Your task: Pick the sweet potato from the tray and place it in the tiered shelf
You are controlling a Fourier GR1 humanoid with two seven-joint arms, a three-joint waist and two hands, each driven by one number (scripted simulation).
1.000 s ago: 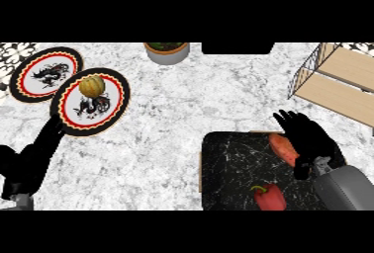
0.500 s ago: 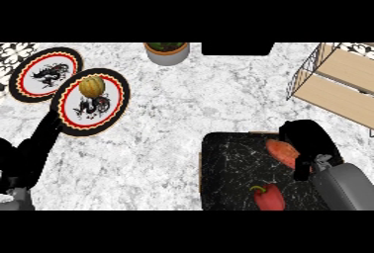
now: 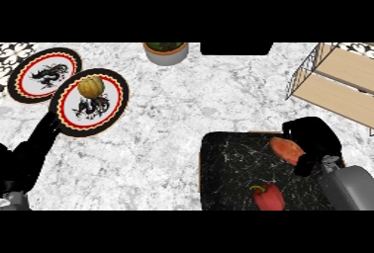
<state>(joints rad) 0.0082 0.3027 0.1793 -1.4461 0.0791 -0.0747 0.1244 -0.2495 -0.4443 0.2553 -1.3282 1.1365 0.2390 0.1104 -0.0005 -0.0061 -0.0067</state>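
The orange sweet potato (image 3: pixel 285 149) lies at the upper right of the black marbled tray (image 3: pixel 230 173). My right hand (image 3: pixel 315 142) reaches it from the right. The fingers arch over the sweet potato's right side and the thumb (image 3: pixel 305 167) sits below it, so the hand curls round it. The sweet potato's left part still shows and rests on the tray. A red pepper (image 3: pixel 269 196) lies lower on the tray. The wooden tiered shelf (image 3: pixel 337 84) with its wire frame stands at the upper right. My left hand (image 3: pixel 27 159) rests open at the lower left edge, fingers up.
Two round dragon plates lie at the upper left. The nearer plate (image 3: pixel 91 111) carries a yellow-orange squash (image 3: pixel 91 86), and the other plate (image 3: pixel 45 75) has nothing on it. A potted plant (image 3: pixel 166 52) stands at the back centre.
The right hand went from spread fingers above the tray to fingers curled down round the sweet potato. The left arm barely moved.
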